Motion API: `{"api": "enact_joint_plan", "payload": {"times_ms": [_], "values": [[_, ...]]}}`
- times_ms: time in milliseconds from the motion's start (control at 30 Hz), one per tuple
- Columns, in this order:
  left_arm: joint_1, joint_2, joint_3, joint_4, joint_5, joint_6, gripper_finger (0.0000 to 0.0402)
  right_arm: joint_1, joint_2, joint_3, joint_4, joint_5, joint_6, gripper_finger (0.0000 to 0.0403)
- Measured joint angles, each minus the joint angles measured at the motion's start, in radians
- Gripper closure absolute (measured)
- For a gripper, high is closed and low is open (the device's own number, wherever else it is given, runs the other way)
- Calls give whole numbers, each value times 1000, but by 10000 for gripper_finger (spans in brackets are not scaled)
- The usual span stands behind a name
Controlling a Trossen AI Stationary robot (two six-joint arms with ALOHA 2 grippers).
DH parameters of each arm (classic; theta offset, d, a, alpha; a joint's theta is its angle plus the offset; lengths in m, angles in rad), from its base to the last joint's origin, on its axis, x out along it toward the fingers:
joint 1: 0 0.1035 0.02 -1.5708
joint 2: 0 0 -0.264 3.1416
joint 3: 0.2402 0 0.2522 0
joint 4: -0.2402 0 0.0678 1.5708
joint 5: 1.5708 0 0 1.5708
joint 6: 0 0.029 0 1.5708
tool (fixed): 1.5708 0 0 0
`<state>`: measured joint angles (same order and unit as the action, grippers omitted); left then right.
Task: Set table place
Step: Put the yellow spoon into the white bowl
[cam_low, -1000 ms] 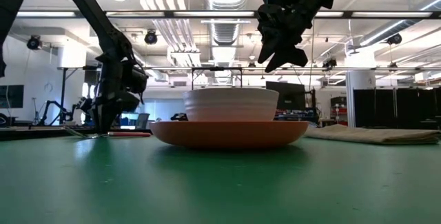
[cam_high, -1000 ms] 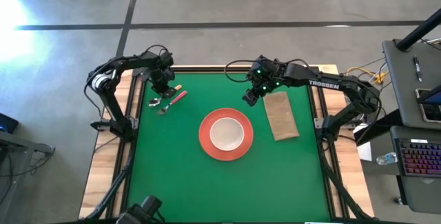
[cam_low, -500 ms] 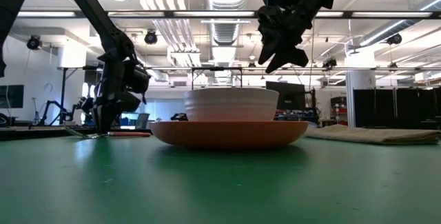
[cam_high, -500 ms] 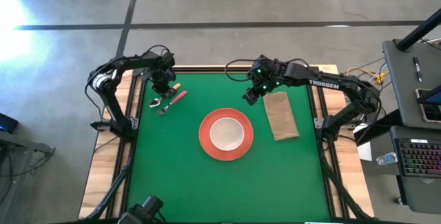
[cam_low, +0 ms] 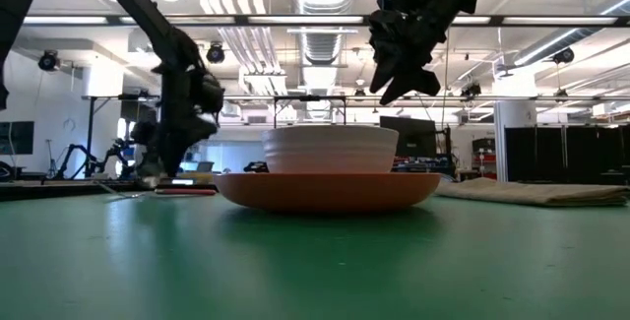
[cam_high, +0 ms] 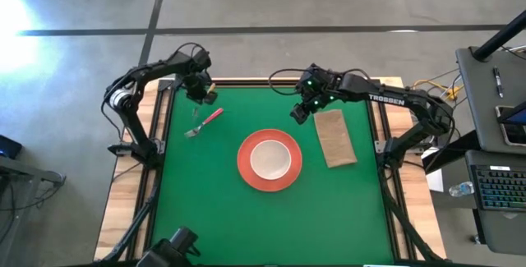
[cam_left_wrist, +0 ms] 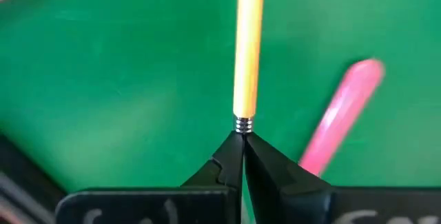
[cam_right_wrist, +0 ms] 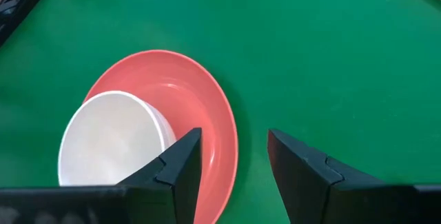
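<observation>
At far-left corner of table (cam_high: 205, 209): left gripper (cam_high: 202, 91) raised, fingers pinched on spoon (cam_left_wrist: 248, 45). Just beside, flat on the green: fork (cam_high: 204, 122). Centre: bowl (cam_high: 269, 158) sitting in plate (cam_high: 246, 172). Right of that: napkin (cam_high: 335, 136), with right gripper (cam_high: 299, 112) hovering near its far end, fingers spread, empty.

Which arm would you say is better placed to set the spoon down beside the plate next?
The left. Its gripper is already shut on the spoon, lifted above the table near the fork. The right gripper hangs open and empty above the plate.
</observation>
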<state>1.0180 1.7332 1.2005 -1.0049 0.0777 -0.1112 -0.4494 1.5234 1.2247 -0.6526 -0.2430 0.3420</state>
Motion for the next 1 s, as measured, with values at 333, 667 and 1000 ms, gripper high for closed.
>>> {"api": "enact_joint_plan", "payload": {"times_ms": [333, 667, 1000], "values": [[-178, -115, 79, -9, 63, -213, 399, -20, 0, 0, -69, 0, -84, 272], [-544, -157, 50, 328, 61, -571, 401, -45, -15, -8, -181, 8, -151, 292], [-842, -148, 53, 528, -211, -889, 401, -47, -166, -112, -197, 9, -136, 297]]}}
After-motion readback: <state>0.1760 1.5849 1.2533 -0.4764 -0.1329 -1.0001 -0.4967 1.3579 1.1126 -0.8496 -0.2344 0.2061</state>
